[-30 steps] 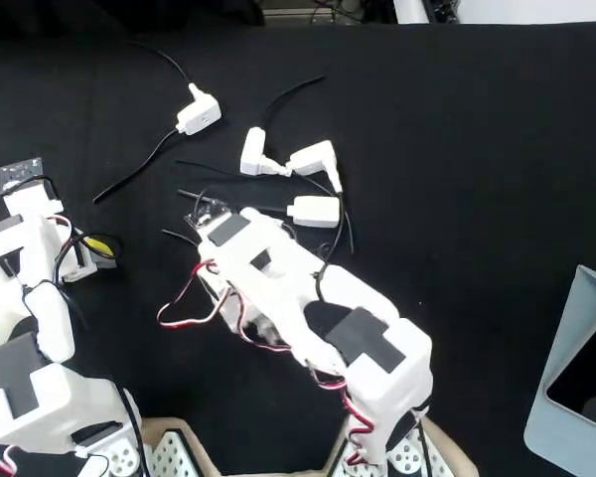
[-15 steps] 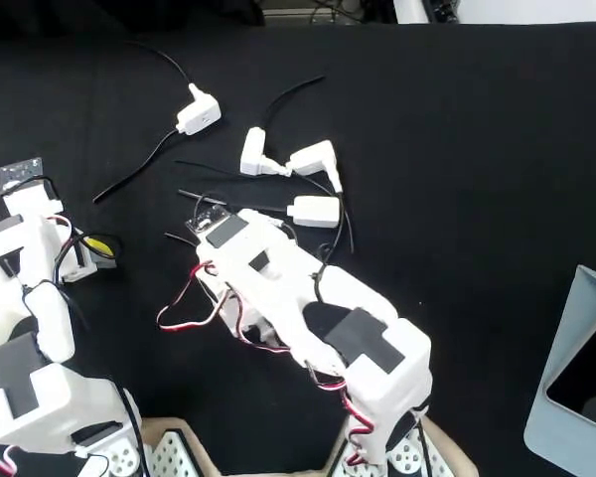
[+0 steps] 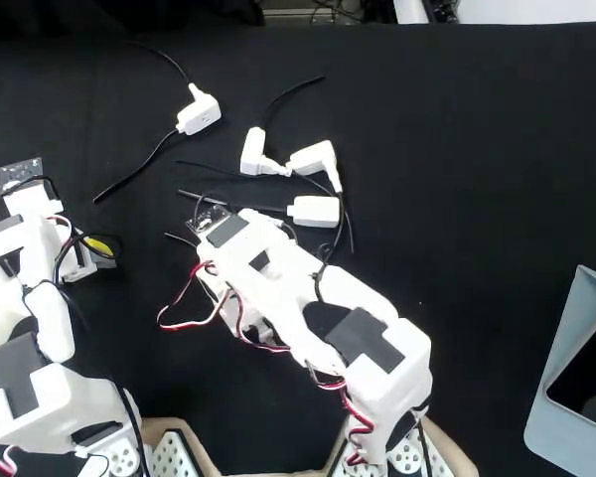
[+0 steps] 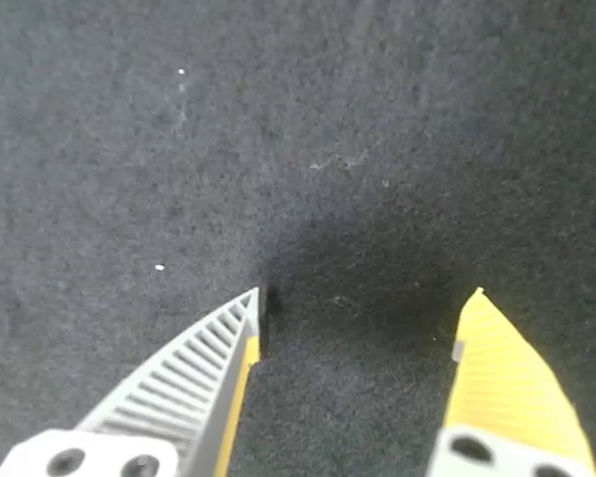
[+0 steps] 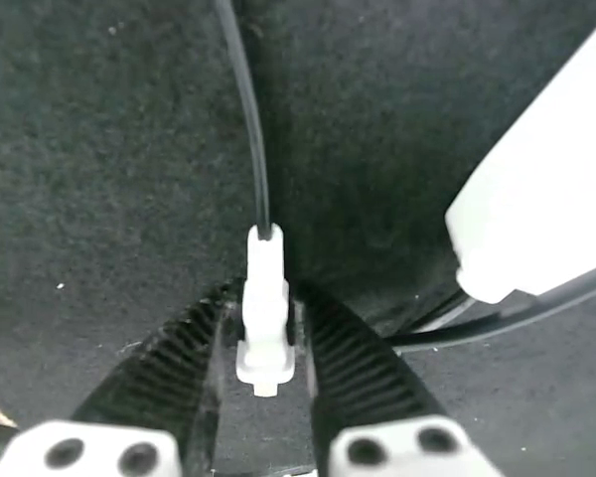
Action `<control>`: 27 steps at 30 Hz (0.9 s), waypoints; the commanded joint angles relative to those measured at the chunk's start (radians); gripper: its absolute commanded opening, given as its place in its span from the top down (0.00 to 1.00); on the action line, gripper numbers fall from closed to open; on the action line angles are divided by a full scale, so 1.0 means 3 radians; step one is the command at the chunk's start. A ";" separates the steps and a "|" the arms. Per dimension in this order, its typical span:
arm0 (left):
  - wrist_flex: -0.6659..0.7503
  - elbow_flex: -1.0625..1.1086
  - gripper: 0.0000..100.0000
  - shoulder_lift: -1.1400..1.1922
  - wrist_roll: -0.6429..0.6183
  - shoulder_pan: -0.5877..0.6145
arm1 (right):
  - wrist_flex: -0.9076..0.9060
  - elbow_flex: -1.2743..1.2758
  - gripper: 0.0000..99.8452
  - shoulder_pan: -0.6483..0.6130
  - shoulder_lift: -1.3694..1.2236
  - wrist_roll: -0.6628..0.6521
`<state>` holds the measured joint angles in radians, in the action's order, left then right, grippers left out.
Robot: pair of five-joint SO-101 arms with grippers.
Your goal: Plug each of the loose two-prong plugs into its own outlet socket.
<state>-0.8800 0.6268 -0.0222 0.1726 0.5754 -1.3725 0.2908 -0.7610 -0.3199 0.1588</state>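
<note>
My right gripper (image 5: 268,296) is shut on a small white two-prong plug (image 5: 265,316); its thin black cord (image 5: 246,119) runs away over the black cloth. Close beside it lies a white outlet block (image 5: 536,204). From above, the right gripper (image 3: 203,216) sits just left of that white outlet block (image 3: 315,211). Two more white pieces (image 3: 253,154) (image 3: 313,157) lie joined behind it, and another white piece (image 3: 199,114) lies farther back left. My left gripper (image 4: 368,295) hangs open over bare cloth, near the table's left edge (image 3: 91,246).
Loose black cords (image 3: 139,164) cross the cloth around the white pieces. A grey tray (image 3: 576,378) stands at the right edge. The right arm's red and white wires (image 3: 184,298) hang beside its wrist.
The right arm's wrist shifted slightly toward the front left with the plug held. The left arm stayed still.
</note>
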 commanded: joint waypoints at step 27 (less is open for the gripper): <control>0.0056 -0.0023 0.69 -0.0020 -0.0015 0.0023 | -0.0373 -0.0437 0.98 -0.0036 -0.0197 0.0026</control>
<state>-0.8800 0.6268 -0.0222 0.1726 0.5754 -1.4830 0.1849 -0.7610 -0.3721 0.1588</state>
